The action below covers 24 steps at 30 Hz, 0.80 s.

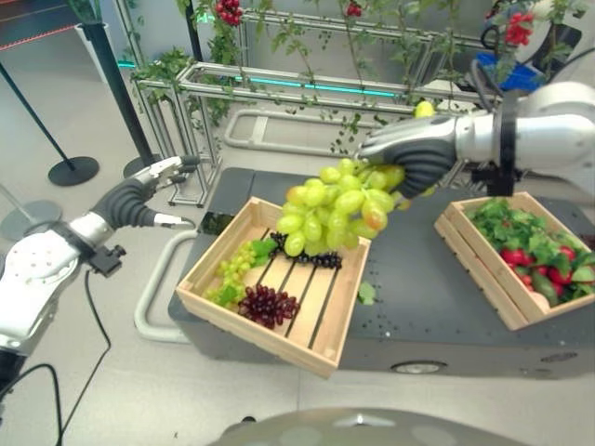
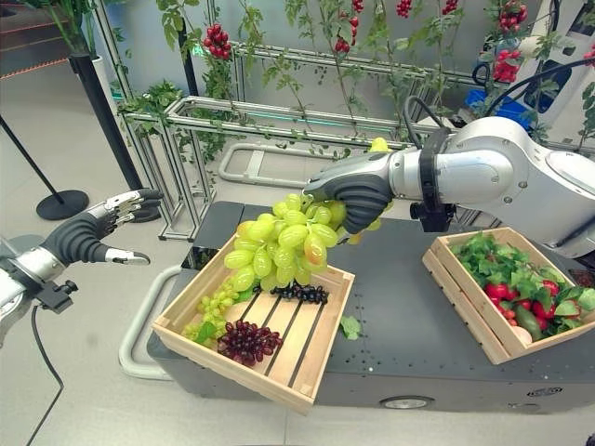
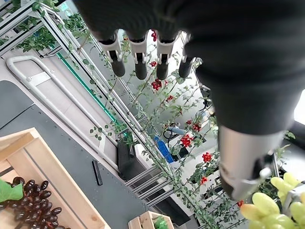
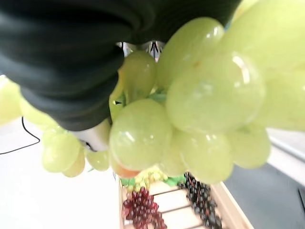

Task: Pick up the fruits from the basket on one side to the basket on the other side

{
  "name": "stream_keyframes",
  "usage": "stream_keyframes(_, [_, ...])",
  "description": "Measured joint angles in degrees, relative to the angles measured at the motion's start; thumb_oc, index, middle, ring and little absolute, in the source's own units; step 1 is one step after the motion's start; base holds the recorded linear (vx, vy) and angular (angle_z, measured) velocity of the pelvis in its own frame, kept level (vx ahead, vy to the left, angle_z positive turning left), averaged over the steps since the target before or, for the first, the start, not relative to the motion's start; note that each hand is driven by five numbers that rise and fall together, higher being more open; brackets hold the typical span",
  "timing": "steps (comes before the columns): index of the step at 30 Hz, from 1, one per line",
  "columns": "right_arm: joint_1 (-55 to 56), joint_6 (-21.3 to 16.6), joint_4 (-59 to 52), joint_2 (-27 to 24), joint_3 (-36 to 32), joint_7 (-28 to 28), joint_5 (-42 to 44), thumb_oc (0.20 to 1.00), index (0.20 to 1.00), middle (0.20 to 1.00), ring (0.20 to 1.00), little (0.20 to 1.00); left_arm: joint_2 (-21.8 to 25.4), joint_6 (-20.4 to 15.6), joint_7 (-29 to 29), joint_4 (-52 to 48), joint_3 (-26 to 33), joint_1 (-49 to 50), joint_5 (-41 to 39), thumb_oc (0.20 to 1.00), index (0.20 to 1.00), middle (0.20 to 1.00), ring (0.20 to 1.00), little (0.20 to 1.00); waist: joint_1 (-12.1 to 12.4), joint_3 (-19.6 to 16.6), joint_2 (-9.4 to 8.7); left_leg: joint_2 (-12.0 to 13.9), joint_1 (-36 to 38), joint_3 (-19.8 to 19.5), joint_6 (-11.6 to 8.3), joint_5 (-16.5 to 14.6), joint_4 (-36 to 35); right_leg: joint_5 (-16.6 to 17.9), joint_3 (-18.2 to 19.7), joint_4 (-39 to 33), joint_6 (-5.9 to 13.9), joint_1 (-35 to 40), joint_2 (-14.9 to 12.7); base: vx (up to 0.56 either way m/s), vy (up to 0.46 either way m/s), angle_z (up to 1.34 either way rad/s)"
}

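My right hand (image 1: 409, 153) is shut on a big bunch of green grapes (image 1: 333, 206), which hangs in the air over the far edge of the left wooden basket (image 1: 216, 309). In the right wrist view the green grapes (image 4: 190, 100) hang right under the hand. The left basket holds a small green bunch (image 1: 234, 274), a dark red bunch (image 1: 269, 304) and a black bunch (image 1: 311, 259). The right wooden basket (image 1: 474, 263) holds leafy greens and red fruit (image 1: 535, 251). My left hand (image 1: 149, 190) hovers open off the table's left side, holding nothing.
Both baskets stand on a dark grey platform (image 1: 409, 297), with bare surface between them. A loose green leaf (image 1: 366, 293) lies there. Behind stand metal racks with vines and red berries (image 1: 279, 84). A black post with a round base (image 1: 70, 167) stands on the floor at the far left.
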Motion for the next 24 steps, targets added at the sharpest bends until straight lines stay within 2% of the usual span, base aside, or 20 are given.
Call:
stream_keyframes(4, [6.49,0.52,0.23,0.48,-2.93,0.81,-0.10,0.200,0.200,0.200,0.200,0.200,0.05,-0.03,-0.02,-0.73,-0.04,-0.05,0.82,1.000,1.000,1.000,1.000,1.000,-0.14,0.01,0.02,0.01,0.01,0.05,-0.02,-0.02,0.00,0.05,0.10,0.00,-0.08,-0.03,0.08,0.00,0.000,0.00])
stream_keyframes(8, [12.71,2.17,4.41,6.37,-4.50,2.03,-1.94,0.200,0.200,0.200,0.200,0.200,0.03,0.02,-0.50,-1.88,-4.69,-2.47,2.23,1.000,1.000,1.000,1.000,1.000,-0.09,0.01,0.06,0.00,0.08,0.05,-0.02,-0.01,0.01,0.09,0.15,0.00,-0.10,0.02,0.10,0.00,0.000,0.00])
stream_keyframes(16, [14.16,3.56,13.99,18.65,-4.35,2.84,-9.29,0.200,0.200,0.200,0.200,0.200,-0.15,0.67,-1.41,-0.86,-15.91,-12.56,4.55,1.000,1.000,1.000,1.000,1.000,0.00,0.27,0.65,0.02,0.14,0.01,-0.03,0.00,0.02,0.18,0.15,0.01,-0.23,0.19,0.20,0.00,0.000,0.00])
stream_keyframes(23, [14.07,3.74,14.10,20.01,-4.35,2.83,-9.99,0.200,0.200,0.200,0.200,0.200,-0.29,0.79,-1.45,-0.66,-17.07,-14.24,5.27,1.000,1.000,1.000,1.000,1.000,-0.03,0.71,1.31,0.05,0.18,-0.03,-0.03,-0.01,0.02,0.20,0.15,0.01,-0.26,0.26,0.23,0.00,0.000,0.00])
stream_keyframes(24, [13.62,3.73,16.64,22.24,-4.02,2.77,-11.46,0.200,0.200,0.200,0.200,0.200,-1.28,1.15,-1.34,1.72,-20.28,-17.79,6.32,1.000,1.000,1.000,1.000,1.000,0.00,0.73,1.38,0.10,0.44,-0.02,-0.04,-0.01,0.01,0.22,0.15,0.01,-0.29,0.55,0.28,0.00,0.000,0.00])
